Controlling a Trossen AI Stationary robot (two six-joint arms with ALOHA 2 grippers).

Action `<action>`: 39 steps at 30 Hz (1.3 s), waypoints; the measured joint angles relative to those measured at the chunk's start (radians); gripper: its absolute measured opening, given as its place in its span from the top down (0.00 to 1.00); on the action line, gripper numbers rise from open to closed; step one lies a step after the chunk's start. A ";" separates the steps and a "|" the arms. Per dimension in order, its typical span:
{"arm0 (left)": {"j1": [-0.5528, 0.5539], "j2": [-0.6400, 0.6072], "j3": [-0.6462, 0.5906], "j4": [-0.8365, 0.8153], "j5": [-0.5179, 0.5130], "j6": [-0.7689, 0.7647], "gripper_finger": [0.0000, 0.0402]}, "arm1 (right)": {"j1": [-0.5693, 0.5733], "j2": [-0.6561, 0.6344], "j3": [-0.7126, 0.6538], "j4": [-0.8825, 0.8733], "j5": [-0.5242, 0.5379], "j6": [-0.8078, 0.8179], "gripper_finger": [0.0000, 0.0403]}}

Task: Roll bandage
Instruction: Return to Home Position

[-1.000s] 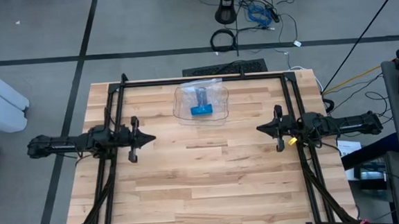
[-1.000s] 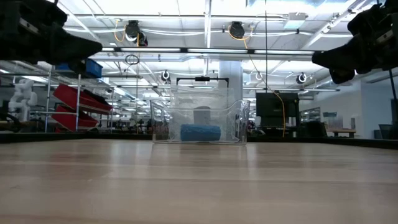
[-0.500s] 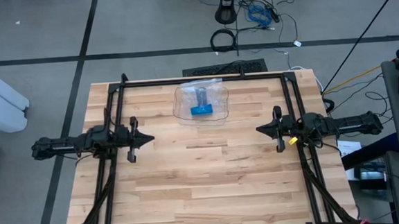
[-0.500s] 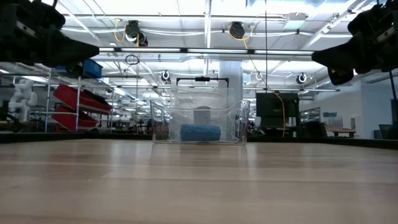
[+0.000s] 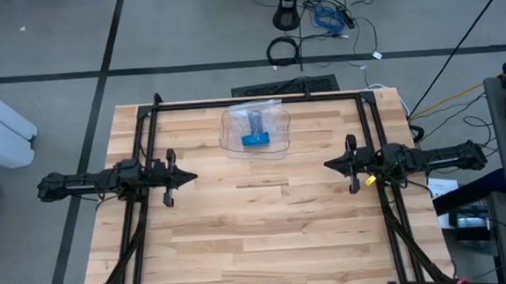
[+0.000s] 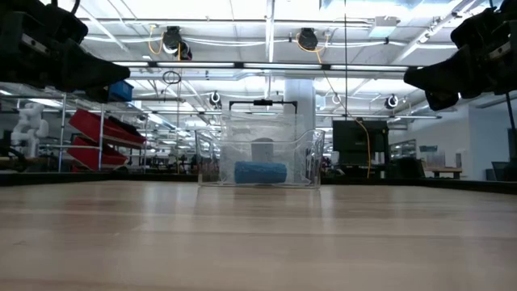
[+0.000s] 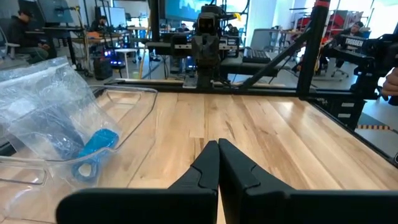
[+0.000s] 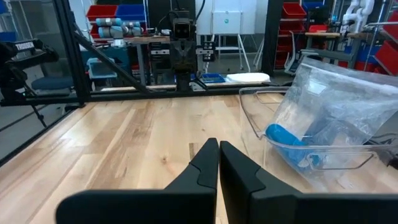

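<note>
Bandage [image 5: 255,141], rolled and blue, lies inside the zip bag [image 5: 269,111] in the clear bin [image 5: 228,140] at the far middle of the desk [image 5: 259,238]. The left end effector [image 5: 189,174] and right end effector [image 5: 329,165] hang over the desk's 2 sides, fingers pressed together, holding nothing, well apart from the bin. Little looks likely to go wrong. A sweep toward the far edge could catch the bag, which stands above the bin's rim. The near half of the desk is open, and black frame rails [image 5: 189,104] bound the sides and far edge.
</note>
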 joint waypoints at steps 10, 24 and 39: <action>0.000 0.002 0.000 0.001 -0.004 0.001 0.94 | 0.000 0.000 0.000 0.000 0.000 -0.006 1.00; 0.003 0.005 0.000 0.078 -0.817 0.113 0.94 | 0.000 0.000 0.000 0.000 -0.001 0.060 1.00; 0.002 0.006 0.000 0.079 -0.866 0.113 0.93 | 0.000 0.000 0.000 0.000 -0.001 0.060 1.00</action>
